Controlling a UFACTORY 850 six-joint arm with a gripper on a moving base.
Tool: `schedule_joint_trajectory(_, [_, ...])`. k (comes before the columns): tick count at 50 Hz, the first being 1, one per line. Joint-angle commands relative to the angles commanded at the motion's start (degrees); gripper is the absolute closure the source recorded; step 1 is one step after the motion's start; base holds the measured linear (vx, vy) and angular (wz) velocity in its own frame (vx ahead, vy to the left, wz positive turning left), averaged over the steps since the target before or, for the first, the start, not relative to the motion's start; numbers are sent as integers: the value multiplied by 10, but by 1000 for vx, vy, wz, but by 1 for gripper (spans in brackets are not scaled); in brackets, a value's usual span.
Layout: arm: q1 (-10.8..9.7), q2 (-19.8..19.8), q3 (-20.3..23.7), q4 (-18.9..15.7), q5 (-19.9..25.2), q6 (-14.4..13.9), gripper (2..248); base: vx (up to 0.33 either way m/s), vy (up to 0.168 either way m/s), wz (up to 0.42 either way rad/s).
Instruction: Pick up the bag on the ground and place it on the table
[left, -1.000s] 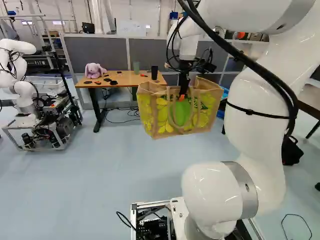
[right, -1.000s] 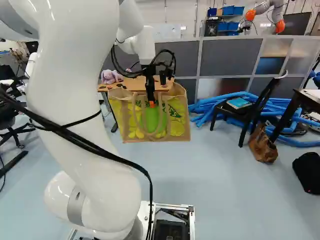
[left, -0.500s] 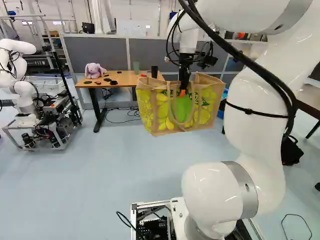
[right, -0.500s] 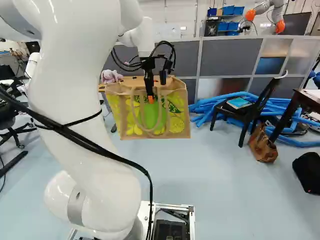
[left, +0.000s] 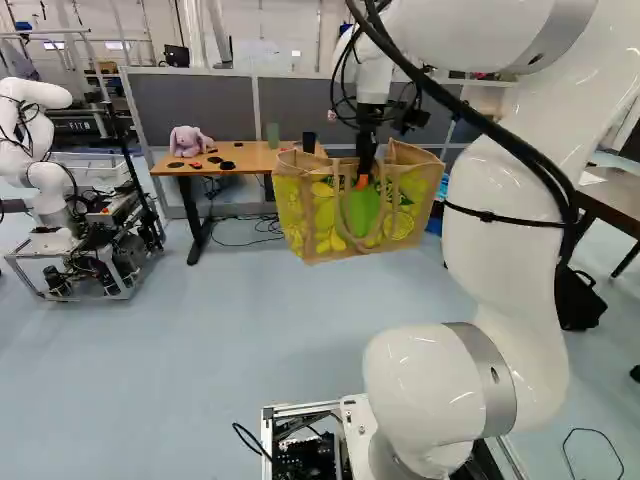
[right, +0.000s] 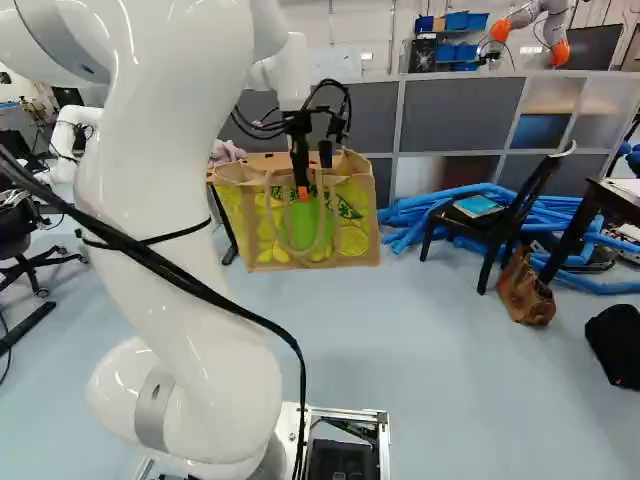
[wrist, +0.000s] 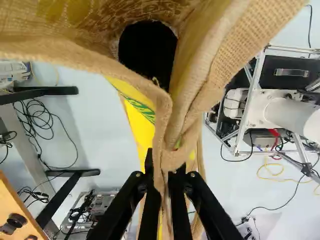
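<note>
No readable text in any view. Green lettering (right: 347, 209) on tan woven bag (right: 352, 243) with yellow-green fruit print: too small to read in both base views, folded and partial in wrist view.

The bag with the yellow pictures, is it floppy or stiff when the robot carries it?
Probably a bit of both. The bag hangs in a boxy shape, so its sides seem fairly stiff. But its cloth is creased where the hand pinches it, so it likely bends too. It might swing, because its bottom hangs in the air.
</note>
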Motion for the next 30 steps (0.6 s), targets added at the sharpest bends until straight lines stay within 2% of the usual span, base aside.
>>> schedule_joint_trajectory(30, [1, 26, -28, 0, 0, 0, 227, 0, 0, 0])
